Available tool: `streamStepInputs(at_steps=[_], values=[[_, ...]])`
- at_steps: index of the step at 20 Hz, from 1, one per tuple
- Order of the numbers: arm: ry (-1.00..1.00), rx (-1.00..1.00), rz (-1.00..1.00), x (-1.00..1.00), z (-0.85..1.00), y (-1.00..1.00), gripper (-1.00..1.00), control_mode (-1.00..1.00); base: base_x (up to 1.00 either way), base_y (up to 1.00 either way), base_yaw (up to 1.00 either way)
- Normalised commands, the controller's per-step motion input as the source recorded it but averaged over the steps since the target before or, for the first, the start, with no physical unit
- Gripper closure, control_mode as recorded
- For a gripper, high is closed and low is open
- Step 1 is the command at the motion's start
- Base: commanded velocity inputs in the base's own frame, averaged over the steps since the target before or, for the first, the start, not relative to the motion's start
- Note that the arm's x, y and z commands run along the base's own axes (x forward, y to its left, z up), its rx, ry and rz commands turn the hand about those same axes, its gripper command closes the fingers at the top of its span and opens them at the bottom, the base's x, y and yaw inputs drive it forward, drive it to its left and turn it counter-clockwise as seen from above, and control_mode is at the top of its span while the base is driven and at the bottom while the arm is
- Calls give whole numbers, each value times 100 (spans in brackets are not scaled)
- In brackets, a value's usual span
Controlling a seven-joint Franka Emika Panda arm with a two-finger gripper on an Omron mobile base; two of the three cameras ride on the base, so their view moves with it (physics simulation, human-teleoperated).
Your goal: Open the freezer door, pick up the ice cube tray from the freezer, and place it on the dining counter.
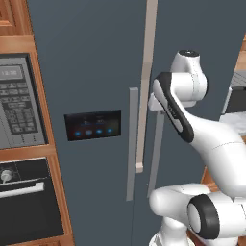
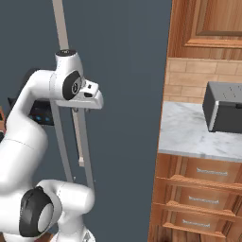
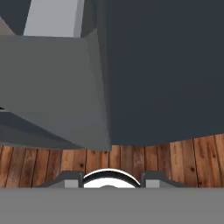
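The freezer door [image 1: 91, 62] is the slate-grey one with a black panel of blue lights [image 1: 92, 125] and a grey bar handle [image 1: 132, 144]. A pale beige strip [image 1: 146, 81] runs between it and the plain door [image 1: 192, 29]. My gripper [image 2: 77, 109] points down at the height of the handle tops, close in front of the two doors. In the hand view the fingertips [image 3: 72, 179] stand apart with nothing between them. A grey handle bar [image 3: 52, 87] lies up and to their left, and a dark door face [image 3: 166, 70] is on the right. The ice cube tray and the dining counter are out of view.
A microwave [image 1: 17, 101] and an oven [image 1: 26, 202] stand in the wood column left of the freezer. To the right, a small marble counter [image 2: 189, 132] carries a grey appliance [image 2: 224, 106] above wooden drawers [image 2: 203, 189]. Wooden floor [image 3: 175, 162] lies below the hand.
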Motion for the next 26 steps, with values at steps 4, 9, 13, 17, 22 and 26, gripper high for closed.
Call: streamStepInputs(at_steps=[4, 9, 13, 17, 22, 26], values=[[0, 0, 0, -52, 0, 5, -100, -100, 0, 0, 0], [-6, 0, 0, -100, -1, 23, -100, -100, 0, 0, 0], [0, 0, 0, -94, 0, 26, -100, -100, 0, 0, 0], [-1, 0, -3, -68, 0, 4, -100, -100, 0, 0, 0], [-1, 0, -5, -33, 4, -1, -100, -100, 0, 0, 0], [0, 0, -3, -25, 11, -13, -100, -100, 0, 0, 0]])
